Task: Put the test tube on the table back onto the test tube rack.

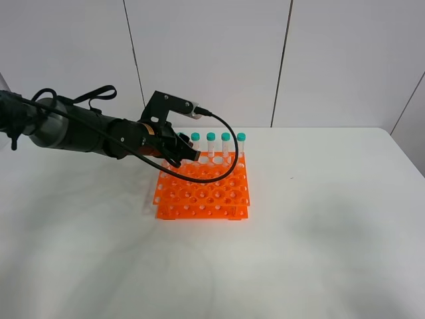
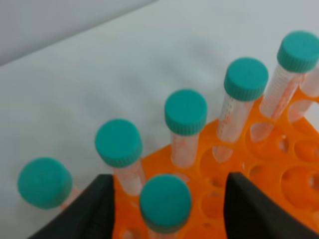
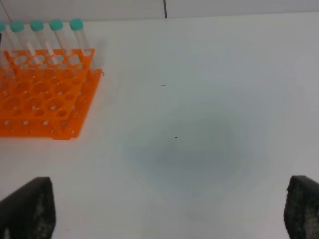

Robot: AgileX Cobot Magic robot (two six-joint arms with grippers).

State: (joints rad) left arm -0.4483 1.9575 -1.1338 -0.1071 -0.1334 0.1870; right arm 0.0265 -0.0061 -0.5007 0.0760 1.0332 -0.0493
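The left gripper (image 1: 186, 151) hangs over the back left corner of the test tube rack (image 1: 202, 193), the arm reaching in from the left of the exterior high view. Its two dark fingers (image 2: 89, 211) stand apart on either side of a teal-capped test tube (image 2: 165, 201), with a visible gap between each finger and the cap, so the tube is flanked rather than clamped. That tube stands in a hole of the orange rack just in front of the rack's back row, where a line of other capped tubes (image 2: 185, 112) stands upright. The step in hand looks like the release: the tube appears seated in its hole and the jaws look parted around it, though how deep it sits cannot be told, since its lower part is hidden.

To the right of the rack, the table (image 1: 319, 239) carries no loose tube in any view. Further right again, the right gripper (image 3: 169, 219) hangs well clear of the rack over the tabletop, its two fingers wide apart with nothing between them.

The next move probably calls for a straight lift of the left gripper, up and away from the rack, keeping the fingers off the teal cap and off the neighbouring tubes of the back row, which stand close by and could be tipped by a sideways drift.
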